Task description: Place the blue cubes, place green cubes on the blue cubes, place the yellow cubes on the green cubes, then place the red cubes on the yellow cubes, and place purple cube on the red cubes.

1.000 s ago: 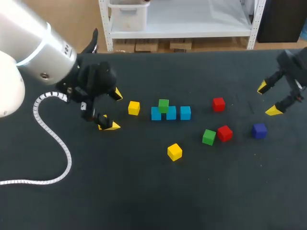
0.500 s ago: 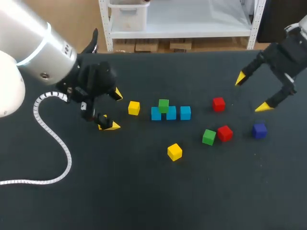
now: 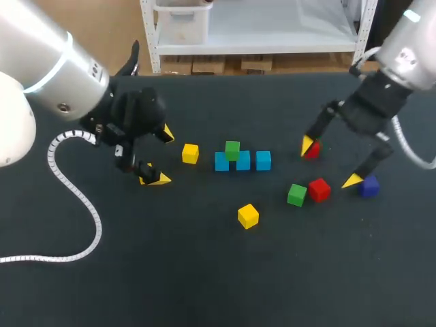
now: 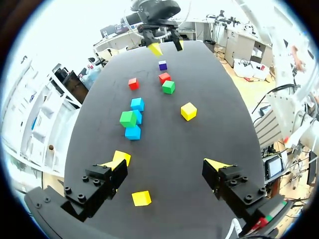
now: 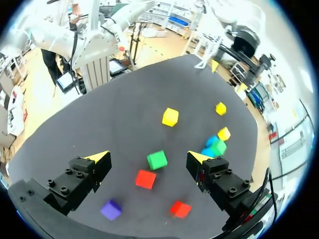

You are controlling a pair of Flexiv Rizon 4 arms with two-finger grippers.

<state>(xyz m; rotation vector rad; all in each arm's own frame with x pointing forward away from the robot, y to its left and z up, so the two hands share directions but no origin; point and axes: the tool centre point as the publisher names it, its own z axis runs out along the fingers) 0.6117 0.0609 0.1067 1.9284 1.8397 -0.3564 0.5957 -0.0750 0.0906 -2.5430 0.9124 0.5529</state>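
Since the dark tabletop (image 3: 204, 286) takes up most of the head view, I'll start there: my big silver-and-black left arm (image 3: 48, 75) comes in from the left and my right arm (image 3: 402, 54) from the far right corner. The left gripper (image 3: 161, 157) sits over a yellow cube, left of the other cubes, fingers spread wide, gripping nothing. The right gripper (image 3: 330, 163) is spread wide too and holds nothing; one yellow tip overlaps the far red cube (image 3: 314, 152), the other is just beside the purple cube (image 3: 369, 186). From the right wrist view, the near red cube (image 5: 145, 179) and a loose green cube (image 5: 157, 160) lie between its fingers, neither touched.

Cubes: three blue cubes (image 3: 243, 163) stand in a closely spaced row mid-table, with one green cube (image 3: 232, 149) on top, straddling the left two. One yellow cube (image 3: 190, 153) sits just left of that row, and a second yellow cube (image 3: 248, 216) lies well apart, nearer the robot. The left wrist view shows a third yellow cube (image 4: 141, 198) under that gripper, between its fingers, untouched
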